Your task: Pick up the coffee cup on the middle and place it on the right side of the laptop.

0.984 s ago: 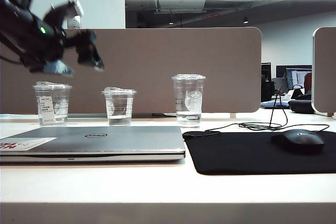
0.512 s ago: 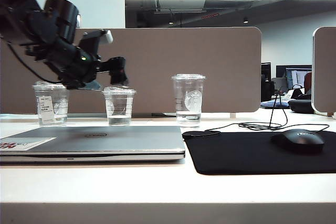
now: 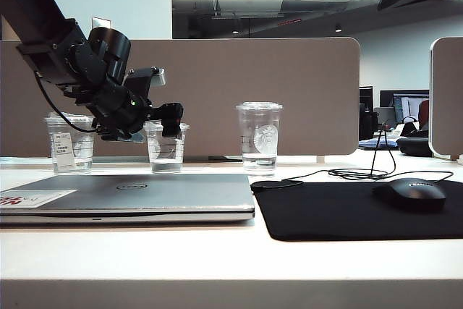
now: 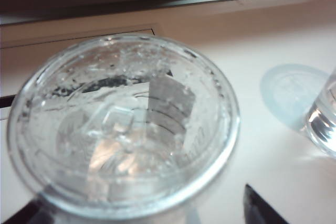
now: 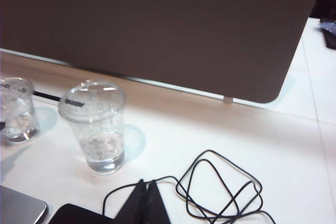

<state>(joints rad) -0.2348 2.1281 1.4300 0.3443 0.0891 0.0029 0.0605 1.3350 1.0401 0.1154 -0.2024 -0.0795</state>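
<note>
Coffee cup stands upright on the desk behind the laptop, middle of three clear cups: labelled cup on its left, taller logo cup on its right. Lid on.

Left pincer sits at the cup's lid level, jaws spread wide, nothing gripped. Left wrist view looks down at a slant on the cup lid, dark fingertips outside the rim on either side; contact can't be told.

Right pincer is up high at the right, above the desk; tips pressed together, holding nothing. Below it: logo cup, cable loops, mouse pad with mouse.
</note>
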